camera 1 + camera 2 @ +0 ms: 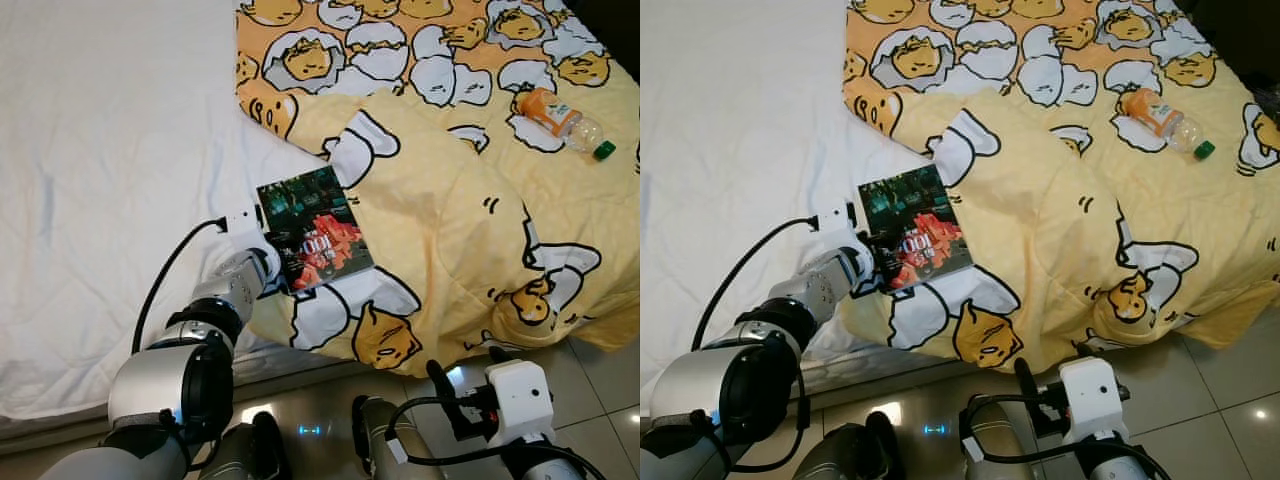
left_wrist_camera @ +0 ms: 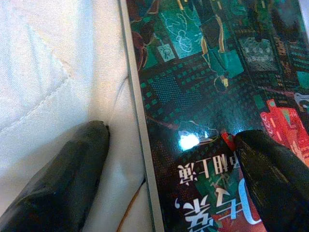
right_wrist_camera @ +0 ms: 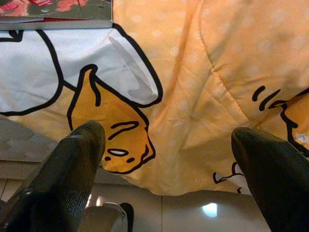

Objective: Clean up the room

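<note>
Straddling the spine edge of the glossy book (image 1: pixel 315 228) that lies on the yellow egg-print duvet (image 1: pixel 450 210) beside the white sheet (image 1: pixel 100 180), the left gripper (image 2: pixel 169 174) stands spread, apparently lined up to pinch it, while the right gripper (image 3: pixel 166 145) hangs spread and idle.

Support surface: bed (image 1: pixel 100 150) w/ white quilted sheet, approx. left half bare. Yellow blanket (image 1: pixel 450 200) w/ egg-character print covers right half; its near edge hangs over bed side toward tiled floor (image 1: pixel 600 410). Glossy book (image 1: pixel 313 228), dark green/red cover, lies flat at blanket's left edge, partly on blanket, partly over the sheet. Plastic bottle (image 1: pixel 560 121), orange label, green cap, lies on its side on blanket, far right, well apart from book.
</note>
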